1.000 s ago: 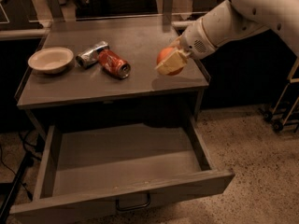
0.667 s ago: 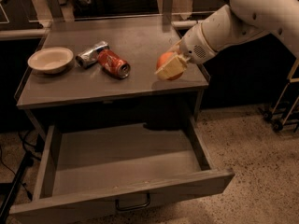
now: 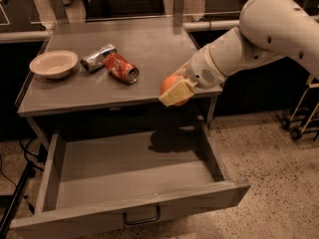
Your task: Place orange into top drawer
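The cream two-finger gripper clamps the small round orange in the air at the front edge of the grey metal table, above the open, shallow grey top drawer. Hazards: releasing here may bounce the fruit off the table edge, and a careless descent may clip the drawer's right wall.

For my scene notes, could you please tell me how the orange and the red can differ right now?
The orange is round; the red can is a cylinder. The orange is held in the gripper at the front edge of the table, above the open drawer; the red can lies on its side on the table. Neither is in the drawer.
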Available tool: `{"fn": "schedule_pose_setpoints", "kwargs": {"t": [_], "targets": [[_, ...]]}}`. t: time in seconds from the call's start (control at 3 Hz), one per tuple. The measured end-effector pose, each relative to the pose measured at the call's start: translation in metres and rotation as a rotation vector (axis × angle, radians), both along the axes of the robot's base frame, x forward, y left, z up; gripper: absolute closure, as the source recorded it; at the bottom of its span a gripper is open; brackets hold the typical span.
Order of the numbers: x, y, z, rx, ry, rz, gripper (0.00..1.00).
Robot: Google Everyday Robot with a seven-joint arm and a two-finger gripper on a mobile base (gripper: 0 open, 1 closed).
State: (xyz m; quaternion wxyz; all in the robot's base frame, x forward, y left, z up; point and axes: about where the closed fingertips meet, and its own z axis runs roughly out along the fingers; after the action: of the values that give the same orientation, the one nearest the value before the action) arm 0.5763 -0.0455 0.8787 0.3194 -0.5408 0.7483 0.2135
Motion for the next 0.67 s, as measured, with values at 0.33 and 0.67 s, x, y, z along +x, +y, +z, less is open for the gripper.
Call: {"fn": "schedule_pose_setpoints", "kwargs": {"t": [0.33,0.67], "targets": [[-0.0233,0.0156,-0.0134,0.040,0.044,0.024,1.00],[-0.0258,0.0176,-0.0154,0.043,0.051,0.027,1.00]]}}
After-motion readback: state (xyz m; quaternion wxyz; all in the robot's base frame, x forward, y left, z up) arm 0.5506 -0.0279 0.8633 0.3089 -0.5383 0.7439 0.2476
